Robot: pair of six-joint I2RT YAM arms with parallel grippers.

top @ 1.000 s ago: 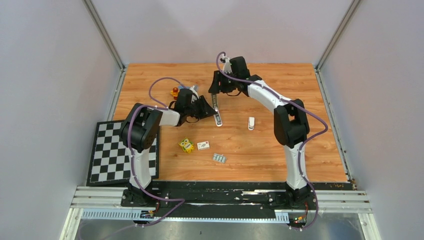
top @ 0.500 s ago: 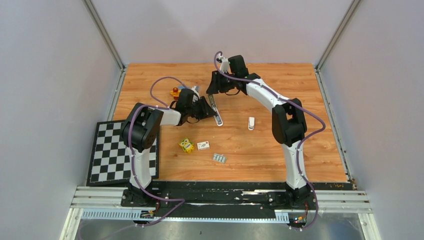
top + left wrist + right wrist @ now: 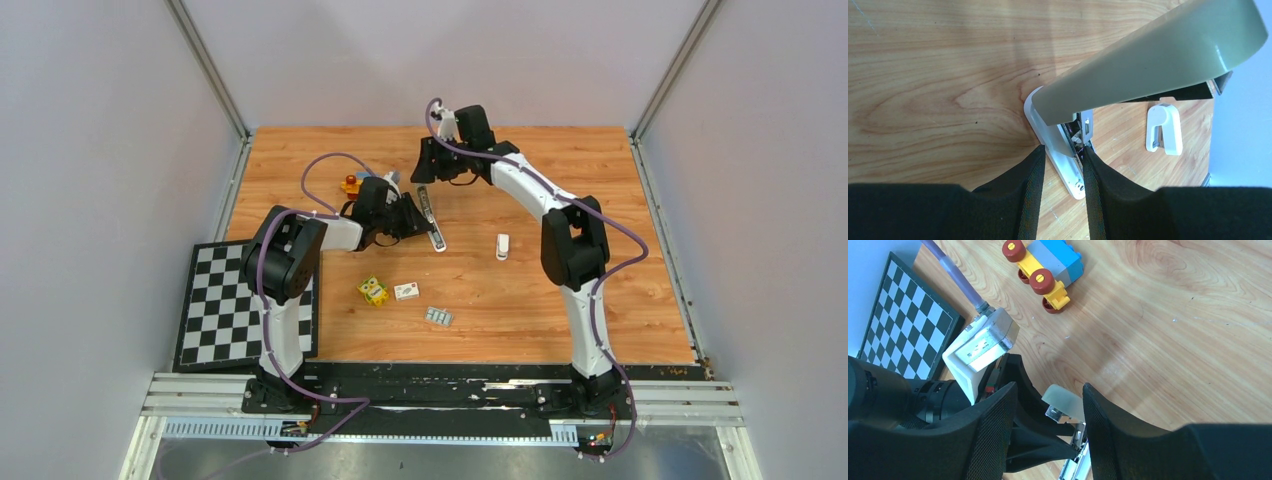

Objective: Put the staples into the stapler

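Only the top view shows the staples [image 3: 437, 316], flat below centre beside a white box [image 3: 406, 291], long axis upper left to lower right, well apart from the stapler [image 3: 431, 220]. The left wrist view shows the left gripper [image 3: 1063, 151] clamped on its white base, lid raised; the right gripper [image 3: 1049, 390] straddles the lid tip, jaws apart

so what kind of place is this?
Probably a lab robot cell: two arms bolted to a rail at a wood table, plain grey walls on a metal frame, and a checkerboard, likely for calibration.
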